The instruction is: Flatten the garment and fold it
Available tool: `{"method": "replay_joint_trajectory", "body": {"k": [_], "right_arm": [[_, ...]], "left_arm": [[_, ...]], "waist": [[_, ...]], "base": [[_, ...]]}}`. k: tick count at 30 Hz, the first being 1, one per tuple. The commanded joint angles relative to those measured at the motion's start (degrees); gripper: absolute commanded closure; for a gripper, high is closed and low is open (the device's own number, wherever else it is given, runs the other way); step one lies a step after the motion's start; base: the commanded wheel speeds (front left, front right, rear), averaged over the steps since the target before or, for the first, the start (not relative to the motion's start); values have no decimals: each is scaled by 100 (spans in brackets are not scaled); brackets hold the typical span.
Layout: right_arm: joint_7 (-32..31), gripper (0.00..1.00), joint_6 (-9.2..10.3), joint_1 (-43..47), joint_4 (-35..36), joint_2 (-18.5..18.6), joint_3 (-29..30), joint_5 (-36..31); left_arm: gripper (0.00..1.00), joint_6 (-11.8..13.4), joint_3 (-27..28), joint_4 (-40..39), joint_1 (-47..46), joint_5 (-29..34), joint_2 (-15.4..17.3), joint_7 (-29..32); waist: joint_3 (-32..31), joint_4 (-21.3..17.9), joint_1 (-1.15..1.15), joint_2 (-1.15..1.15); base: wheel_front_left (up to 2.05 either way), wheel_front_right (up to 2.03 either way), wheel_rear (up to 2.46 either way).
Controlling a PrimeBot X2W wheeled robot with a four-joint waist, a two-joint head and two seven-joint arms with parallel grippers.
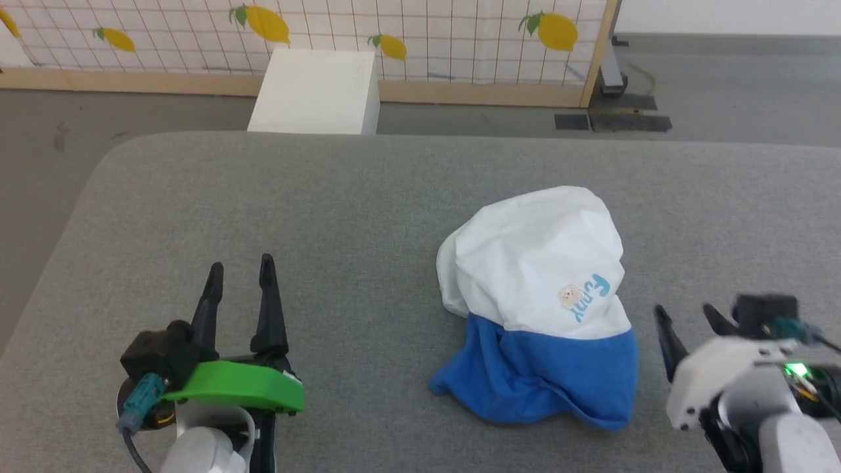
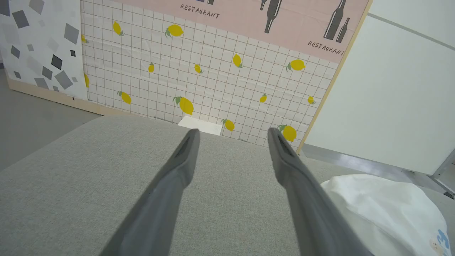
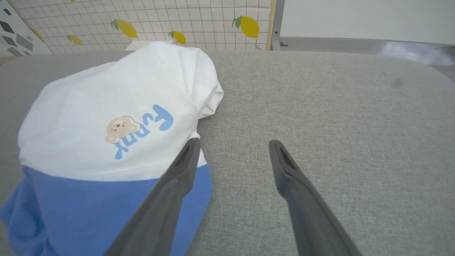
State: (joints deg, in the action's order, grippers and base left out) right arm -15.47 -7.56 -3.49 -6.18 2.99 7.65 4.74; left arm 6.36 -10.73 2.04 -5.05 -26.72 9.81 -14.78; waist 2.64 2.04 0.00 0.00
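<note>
The garment [image 1: 539,302] lies bunched in a rounded heap on the grey padded surface [image 1: 328,210], right of centre in the head view. The white body is uppermost and on the far side. The royal-blue part is gathered along the near edge. The light-blue "Funny" lettering [image 1: 591,297] and a small tan bear patch [image 1: 569,295] face up on the white cloth. The left gripper [image 1: 241,263] sits well apart from the heap at the lower left, fingers spread and holding nothing. The right gripper [image 1: 683,309] sits just beside the heap's right edge, fingers likewise spread and empty. In the right wrist view one finger overlaps the blue hem, and contact cannot be confirmed. A white box [image 1: 315,92] stands on the floor beyond the surface, against a lemon-print panel [image 1: 427,39]. Its interior cannot be seen.
</note>
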Motion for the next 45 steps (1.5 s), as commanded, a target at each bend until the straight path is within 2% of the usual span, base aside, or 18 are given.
{"method": "replay_joint_trajectory", "body": {"k": [1,6,10,14,18,19,20,21,25,30,36,40,41,42,45], "right_arm": [[-319,0,8,-273,-50,62,-111,-58],[-1738,0,8,-929,-426,516,-626,22],[-2446,0,8,-1223,-721,846,-1078,279],[-2907,0,8,-1204,-888,1052,-1620,767],[-2987,0,8,-1086,-910,1144,-1880,1101],[-2978,3,8,-1072,-907,1166,-1915,1140],[-2880,71,8,-1074,-865,1187,-1931,1187],[-2761,100,8,-1091,-824,1203,-1914,1217],[-2193,100,8,-1234,-633,1296,-1576,1195],[-1556,100,8,-1279,-234,1294,-395,812],[-1788,100,8,-652,93,972,1106,149],[-2072,100,8,-248,62,538,1523,2],[-2017,42,8,-234,88,450,1550,55],[-1883,0,8,-234,142,374,1584,91],[-1408,0,8,-312,349,224,1647,274]], "left_arm": [[0,-90,74,-43,101,111,-94,-20],[0,-331,214,-89,121,388,-378,-21],[0,-492,295,-56,51,529,-516,-21],[0,-633,382,15,-23,631,-619,-21],[0,-700,415,103,-26,643,-661,-21],[0,-711,419,128,-22,639,-667,-21],[0,-722,431,146,-21,637,-673,-21],[0,-727,442,155,-21,641,-676,-21],[0,-741,499,201,-18,649,-686,-21],[0,-744,499,222,-9,619,-690,-21],[0,-723,390,271,-13,517,-692,-21],[0,-729,361,342,-24,466,-692,-21],[0,-730,361,369,-22,454,-692,-21],[0,-729,361,391,-22,450,-692,-21],[0,-743,315,466,-45,378,-692,-21]], "waist": [[137,-15,0,0],[380,135,0,0],[561,308,0,0],[701,462,0,0],[712,505,0,0],[707,505,0,0],[699,499,0,0],[695,490,0,0],[631,395,0,0],[531,284,0,0],[486,252,0,0],[492,221,0,0],[489,207,0,0],[481,190,0,0],[444,143,0,0]], "base": [[0,0,0],[0,0,0],[0,0,0],[0,0,0],[0,0,0],[0,0,0],[0,0,0],[0,0,0],[0,0,0],[0,0,0],[0,0,0],[0,0,0],[0,0,0],[0,0,0],[0,0,0]]}}
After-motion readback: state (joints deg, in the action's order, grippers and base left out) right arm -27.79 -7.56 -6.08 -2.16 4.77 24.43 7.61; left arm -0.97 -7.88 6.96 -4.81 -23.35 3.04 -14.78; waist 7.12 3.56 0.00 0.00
